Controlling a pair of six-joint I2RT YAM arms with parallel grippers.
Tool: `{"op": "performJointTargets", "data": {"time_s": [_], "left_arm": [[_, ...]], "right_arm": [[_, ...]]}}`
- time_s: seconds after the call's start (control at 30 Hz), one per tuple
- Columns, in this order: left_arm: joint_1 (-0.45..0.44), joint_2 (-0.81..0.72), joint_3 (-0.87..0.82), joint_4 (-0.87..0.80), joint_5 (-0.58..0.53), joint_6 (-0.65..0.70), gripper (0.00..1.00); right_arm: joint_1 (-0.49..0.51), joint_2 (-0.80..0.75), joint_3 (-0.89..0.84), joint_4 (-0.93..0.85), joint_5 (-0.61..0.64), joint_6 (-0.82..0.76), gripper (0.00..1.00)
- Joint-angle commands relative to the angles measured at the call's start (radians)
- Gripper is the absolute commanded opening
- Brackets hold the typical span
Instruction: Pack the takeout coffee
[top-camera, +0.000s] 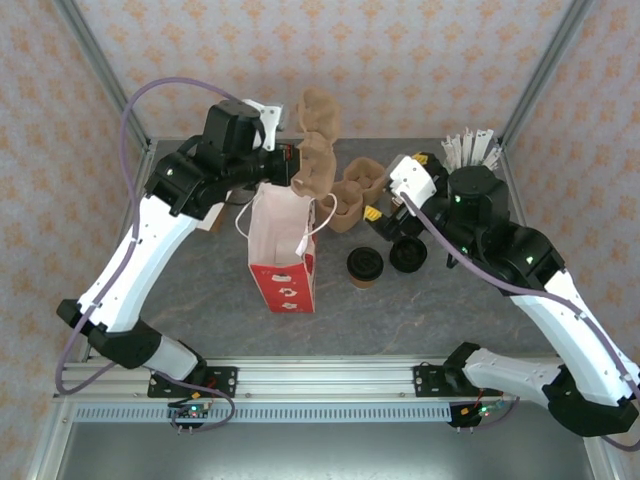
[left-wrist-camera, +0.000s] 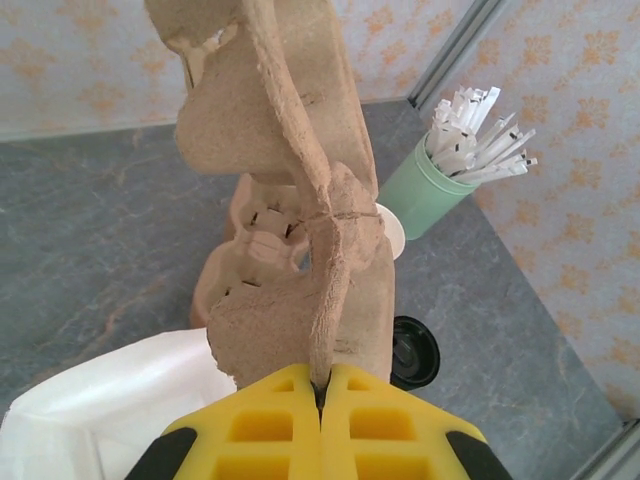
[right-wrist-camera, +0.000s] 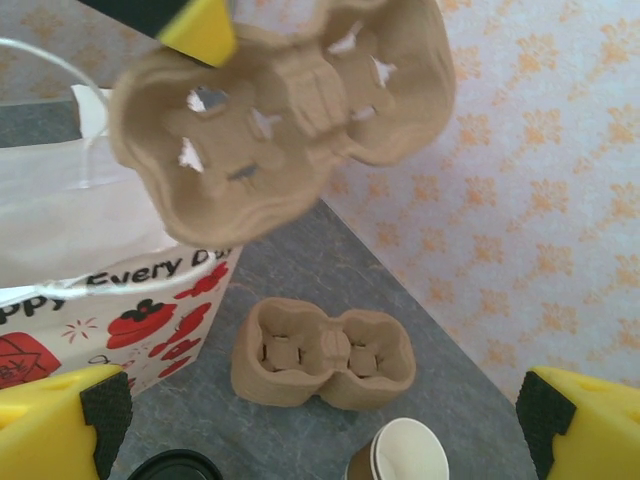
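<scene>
Takeout coffee upright on surface, black lid on, long axis vertical, just right of paper bag. Right claw hovers just beyond it, spread wide, gripping nothing. Coffee sits on claw's near side, low in wrist view, so right arm clearly nearer. Unlidded cup under that claw. Further back, spare carrier rests on surface. Left claw clenched on raised carrier, above bag's far edge. Likely next: right claw moves left, toward raised carrier.
</scene>
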Motion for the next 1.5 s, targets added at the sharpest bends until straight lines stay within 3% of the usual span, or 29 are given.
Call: {"op": "performJointTargets", "data": {"time_s": [0.0,0.27,0.6,0.87,1.47], "left_arm": [[-0.038,-0.067,-0.042,0.059,-0.087,0.075,0.0],[-0.132,-0.137,-0.107,0.076,-0.192,0.119,0.0],[-0.21,-0.133,-0.092,0.098,-0.179,0.125,0.0],[-0.23,-0.133,-0.094,0.105,-0.17,0.13,0.0],[-0.253,-0.137,-0.099,0.115,-0.147,0.168,0.0]], "right_arm": [[-0.026,-0.003,0.067,-0.018,-0.031,0.019,0.99],[-0.02,0.122,0.253,-0.168,-0.163,-0.172,0.87],[0.066,0.291,0.349,-0.109,-0.122,-0.376,0.82],[0.068,0.37,0.392,-0.08,-0.125,-0.392,0.69],[0.065,0.424,0.424,-0.067,-0.092,-0.381,0.55]]}}
